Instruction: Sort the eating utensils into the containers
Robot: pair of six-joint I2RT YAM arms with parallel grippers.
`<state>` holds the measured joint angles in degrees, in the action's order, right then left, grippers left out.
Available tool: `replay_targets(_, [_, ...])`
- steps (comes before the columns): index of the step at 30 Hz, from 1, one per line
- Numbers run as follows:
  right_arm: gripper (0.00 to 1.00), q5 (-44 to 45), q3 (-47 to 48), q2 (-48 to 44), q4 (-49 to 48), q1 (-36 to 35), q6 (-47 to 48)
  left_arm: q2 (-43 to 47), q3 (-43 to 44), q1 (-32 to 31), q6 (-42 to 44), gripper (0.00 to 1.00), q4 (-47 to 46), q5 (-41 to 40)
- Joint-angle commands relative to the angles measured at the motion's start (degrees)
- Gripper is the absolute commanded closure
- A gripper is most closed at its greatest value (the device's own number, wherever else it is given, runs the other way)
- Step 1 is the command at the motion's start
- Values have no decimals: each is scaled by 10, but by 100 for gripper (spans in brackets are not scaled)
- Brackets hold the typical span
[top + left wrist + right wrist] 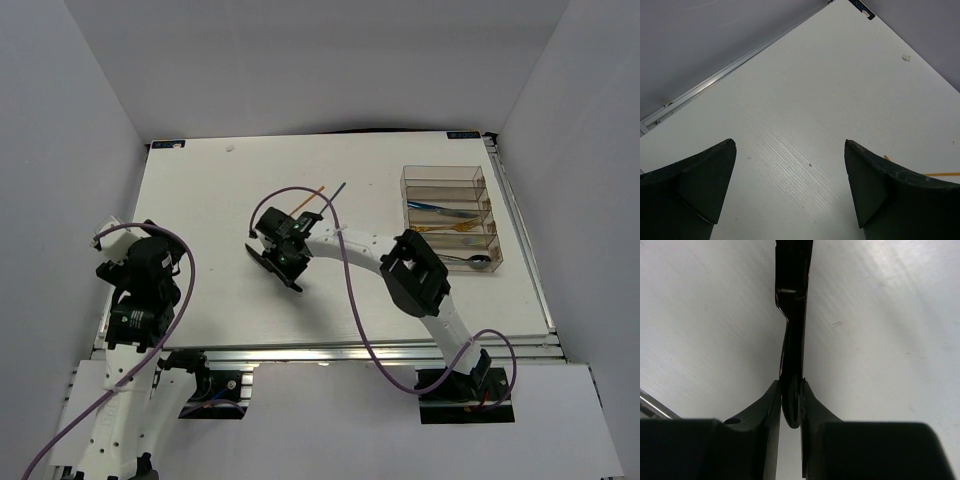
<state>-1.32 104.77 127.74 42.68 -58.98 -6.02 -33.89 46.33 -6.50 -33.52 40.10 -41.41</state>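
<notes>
Right end effector [790, 392] pinched tight on the rounded end of a black utensil [794, 300], well left of the clear tray [440, 172]; end grip probably keeps the length free for a compartment. Left end effector [790, 145] farther left, wide open, empty, seemingly idle.

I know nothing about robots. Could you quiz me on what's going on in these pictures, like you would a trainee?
1. True or false: the left gripper is holding something.
2. What is the right gripper pinching? A) a sponge B) a black utensil C) a plate
3. Fill in: the clear tray has ___ compartments in a row.

Key: 1 false, its jaws are wide open and empty; 2 B; 3 four.
</notes>
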Motion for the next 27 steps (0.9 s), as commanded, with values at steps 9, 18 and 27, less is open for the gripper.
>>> replay_targets(9, [100, -17, -103, -108, -111, 44, -51, 5, 7, 3, 1, 2, -2, 1])
replay_targets(18, [100, 18, -321, -349, -310, 174, -186, 9, 7, 3, 0, 2, -1, 0])
replay_targets(27, [100, 71, -473, -491, -401, 402, -329, 10, 6, 3, 2, 2, -3, 4])
